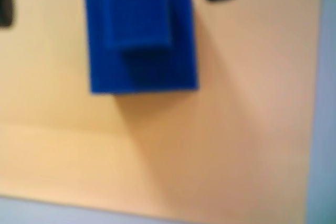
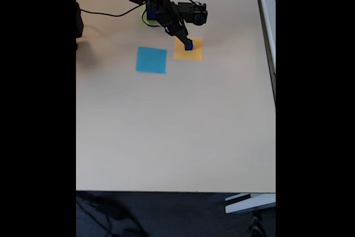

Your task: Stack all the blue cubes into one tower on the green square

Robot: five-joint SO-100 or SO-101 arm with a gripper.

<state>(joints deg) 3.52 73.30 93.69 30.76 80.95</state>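
Two blue cubes [image 1: 142, 38] sit stacked, the smaller on the larger, on the orange-yellow square [image 1: 173, 145] on the counter [image 2: 177, 131]. End effector [image 2: 184, 36] hovers just above them, fingers spread apart and touching neither.

the wrist view is soft and out of focus throughout; the edges of the blue cubes [image 1: 140, 38] are smeared, and a faint shadow is cast below and right of them. the fixed view is evenly lit, small and low in detail, flanked by black bars, with mild glare on the table [image 2: 177, 131].
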